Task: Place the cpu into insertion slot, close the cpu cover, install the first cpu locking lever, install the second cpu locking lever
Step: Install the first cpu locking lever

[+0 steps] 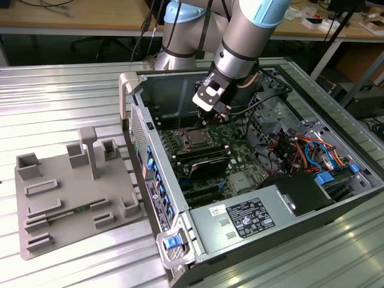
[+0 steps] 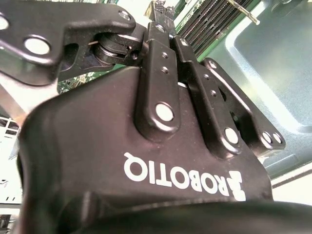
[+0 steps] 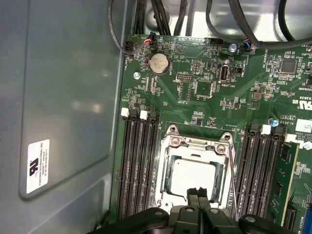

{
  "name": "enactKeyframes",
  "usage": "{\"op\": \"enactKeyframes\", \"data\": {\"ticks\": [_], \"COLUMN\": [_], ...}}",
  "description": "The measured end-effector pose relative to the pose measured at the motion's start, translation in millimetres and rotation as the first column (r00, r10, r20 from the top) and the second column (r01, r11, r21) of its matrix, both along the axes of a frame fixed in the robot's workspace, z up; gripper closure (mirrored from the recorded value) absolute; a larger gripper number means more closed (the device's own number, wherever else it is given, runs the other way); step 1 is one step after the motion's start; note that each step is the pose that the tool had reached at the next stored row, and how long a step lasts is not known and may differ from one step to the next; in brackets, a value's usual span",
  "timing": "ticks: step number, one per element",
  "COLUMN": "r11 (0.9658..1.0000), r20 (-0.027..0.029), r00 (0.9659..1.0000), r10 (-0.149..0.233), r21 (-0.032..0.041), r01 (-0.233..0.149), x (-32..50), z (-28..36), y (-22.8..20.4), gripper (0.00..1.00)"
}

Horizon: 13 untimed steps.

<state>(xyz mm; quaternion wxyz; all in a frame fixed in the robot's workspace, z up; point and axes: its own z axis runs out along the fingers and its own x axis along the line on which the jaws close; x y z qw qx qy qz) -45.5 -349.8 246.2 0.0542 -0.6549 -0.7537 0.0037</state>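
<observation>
- The end effector hung just above the near edge of the insertion slot in the first wrist view. Its two dark fingertips were clenched together with nothing visible between them.
- The cpu sat inside the slot, its silver-grey top facing up and showing through the cut-out.
- The cpu cover appeared to lie flat over the chip, its silver frame surrounding it on all sides.
- A thin metal lever ran along one side of the socket; whether it was latched could not be told.
- Long black memory slots flanked the socket on both sides of the green board, and a round coin battery sat near the board's far edge.
- In the exterior view the arm reached down into the open computer case, stopping just beyond the socket.
- The case rested on a ribbed metal worktop, with a grey parts fixture lying beside it at the exterior view's left.
</observation>
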Motion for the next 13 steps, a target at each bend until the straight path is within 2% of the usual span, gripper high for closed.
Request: {"op": "enactKeyframes", "data": {"ticks": [13], "r11": [0.9999], "r20": [0.0], "r00": [0.9999], "r10": [0.017], "r21": [0.0], "r01": [-0.017], "x": [0.0], "z": [0.0], "y": [0.0], "gripper": [0.89]}}
